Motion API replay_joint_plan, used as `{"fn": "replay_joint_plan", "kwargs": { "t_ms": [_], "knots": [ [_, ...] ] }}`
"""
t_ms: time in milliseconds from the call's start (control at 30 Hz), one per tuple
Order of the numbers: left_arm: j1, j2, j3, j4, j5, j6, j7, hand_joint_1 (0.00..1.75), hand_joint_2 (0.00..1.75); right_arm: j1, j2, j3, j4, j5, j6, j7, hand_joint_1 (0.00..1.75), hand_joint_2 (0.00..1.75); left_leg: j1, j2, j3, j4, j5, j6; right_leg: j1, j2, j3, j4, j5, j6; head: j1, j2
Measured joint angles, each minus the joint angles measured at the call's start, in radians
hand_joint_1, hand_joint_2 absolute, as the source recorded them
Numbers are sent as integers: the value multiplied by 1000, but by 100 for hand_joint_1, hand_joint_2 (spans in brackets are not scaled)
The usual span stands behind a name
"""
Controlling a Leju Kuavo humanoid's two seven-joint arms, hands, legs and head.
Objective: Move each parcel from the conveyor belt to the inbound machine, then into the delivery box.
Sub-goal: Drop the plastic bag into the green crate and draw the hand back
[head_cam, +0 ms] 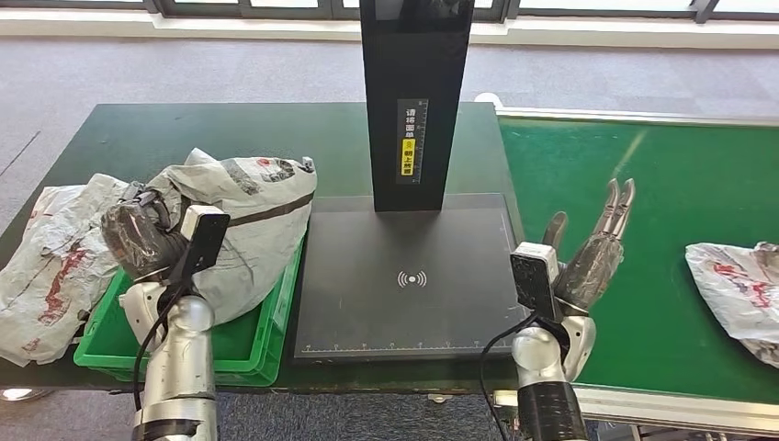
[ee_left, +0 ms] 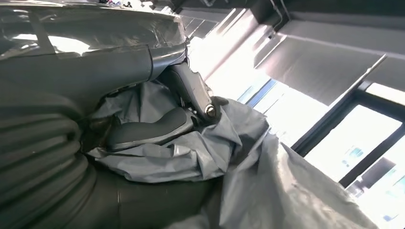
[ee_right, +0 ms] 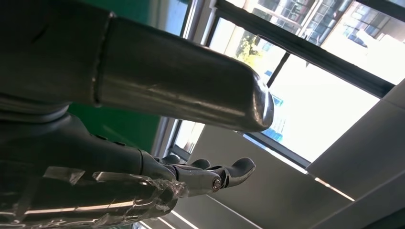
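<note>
Down on the left, left hand [head_cam: 138, 234] has its fingers open in the folds of the crumpled grey plastic parcel [head_cam: 243, 220], apparently resting in the green plastic delivery box [head_cam: 241, 344]. Right hand [head_cam: 592, 253] hovers over the green conveyor belt [head_cam: 643, 175], fingers apart, holding nothing. Another grey parcel [head_cam: 735, 285] lies farther along the belt.

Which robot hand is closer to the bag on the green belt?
Right. The right hand hovers open over the belt's near edge, the bag further along. The left hand is open at another bag across the table.
</note>
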Motion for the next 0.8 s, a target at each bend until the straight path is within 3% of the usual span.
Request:
{"fn": "replay_joint_plan", "kwargs": {
  "t_ms": [133, 333, 467, 800],
  "knots": [
    [-25, -2, 3, 84, -74, 0, 92, 0, 0, 13, 3, -12, -23, 20, 16, 15, 0, 0, 0, 0, 0, 0, 0, 0, 0, 0, 0, 0, 0, 0, 0, 0],
    [-45, -2, 19, 144, -143, 0, 158, 0, 0, 27, 5, -21, -46, 37, 38, 31, 0, 0, 0, 0, 0, 0, 0, 0, 0, 0, 0, 0, 0, 0, 0, 0],
    [-42, -3, 29, 120, -227, 1, 218, 0, 0, 29, 5, -28, -50, 47, 69, 41, 0, 0, 0, 0, 0, 0, 0, 0, 0, 0, 0, 0, 0, 0, 0, 0],
    [-10, -5, 37, 0, -254, 2, 301, 0, 0, 29, 6, -31, -50, 80, 87, 69, 0, 0, 0, 1, 0, 0, 0, 0, 0, 1, 0, 0, 0, 0, 0, 0]
  ]
}}
